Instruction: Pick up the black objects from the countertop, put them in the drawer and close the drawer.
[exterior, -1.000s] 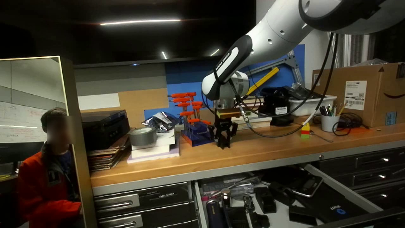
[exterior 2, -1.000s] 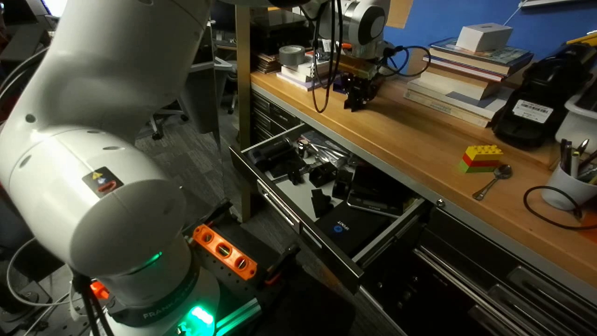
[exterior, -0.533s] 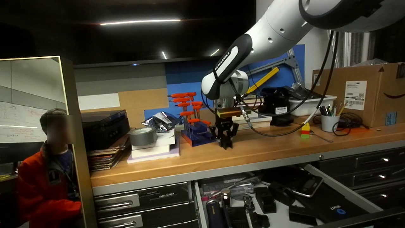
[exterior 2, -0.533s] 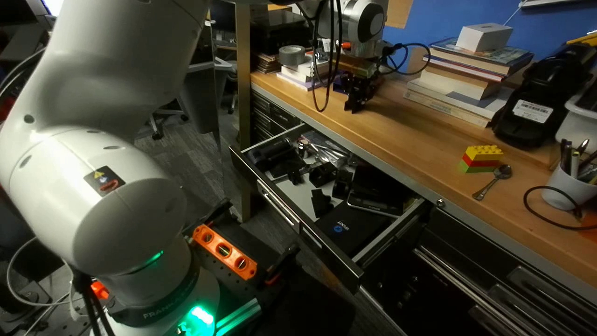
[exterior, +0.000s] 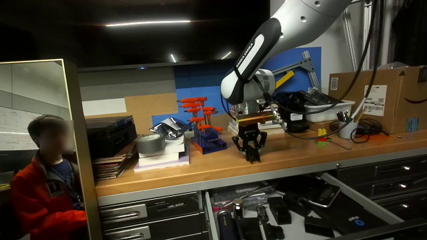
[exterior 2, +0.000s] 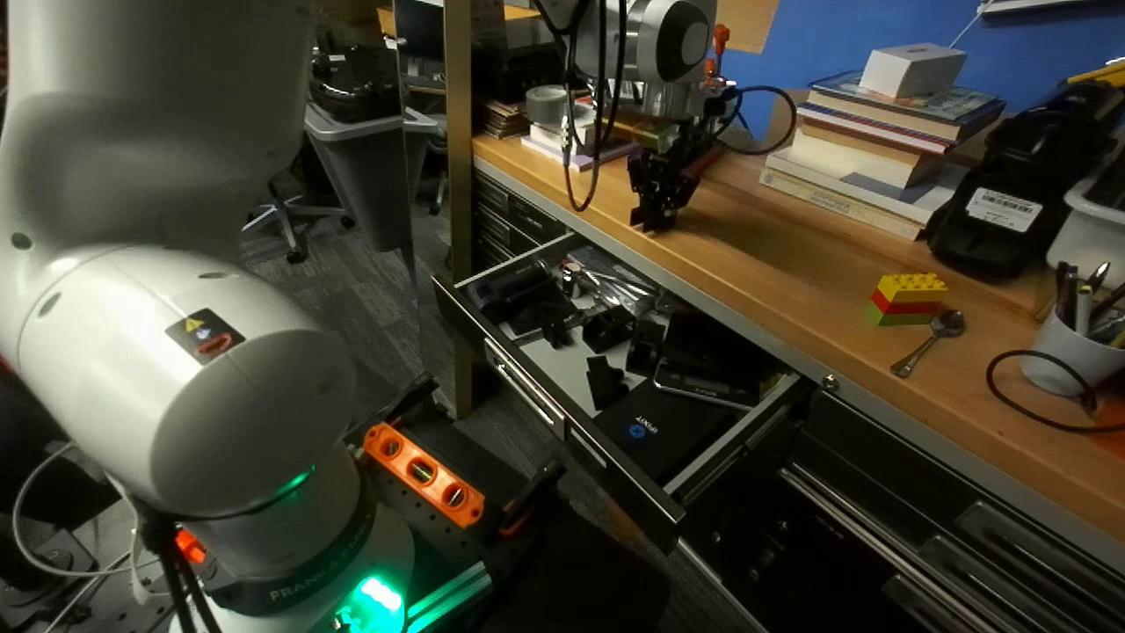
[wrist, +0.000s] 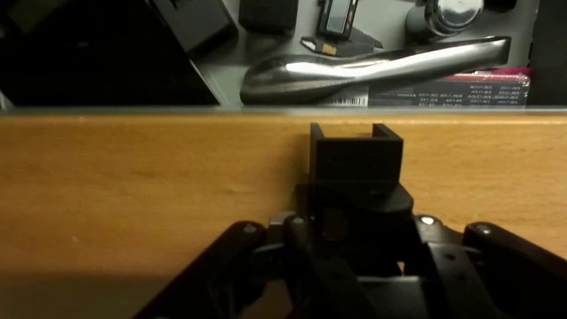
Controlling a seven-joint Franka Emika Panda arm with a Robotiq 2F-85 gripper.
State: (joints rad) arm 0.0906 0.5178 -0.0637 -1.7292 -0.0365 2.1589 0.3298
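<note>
- Far left in an exterior view: one person (exterior: 46, 193) in a red jacket, face blurred.
- Next, one big black box (exterior: 113, 138) on a flat pile (exterior: 111, 168), then one grey tape roll (exterior: 150, 143) sitting on a white stack (exterior: 161, 159).
- One blue tool rack (exterior: 210, 141) with a bunch of red-handled tools (exterior: 196, 99). They overlap too much for me to count.
- One gripper (exterior: 252, 153), pointing down over the wooden countertop (exterior: 300, 151) near its front edge. Fingers are pinched onto one black piece (wrist: 356, 161). Can't tell if that piece touches the wood.
- Up close in the wrist view the held piece is matte black and boxy, two short walls at the end facing the drawer with a gap between, kinda U-shaped. Lower part gets lost against the dark fingers.
- One drawer (exterior: 362, 198), pulled out below the countertop. I count three blocky black pieces (exterior: 279, 210) lying in it, all dark, one with a stepped outline. Also in there: one flat black case (exterior: 353, 213) and one digital caliper (wrist: 339, 15), plus other stuff too jumbled to count.
- One toy-brick stack (exterior: 322, 137), yellow over red over green, one spoon (exterior 2: 947, 325) just beside it.
- One white cup (exterior: 348, 130) of pens (exterior: 343, 116), then one cardboard box (exterior: 408, 100), far right.
</note>
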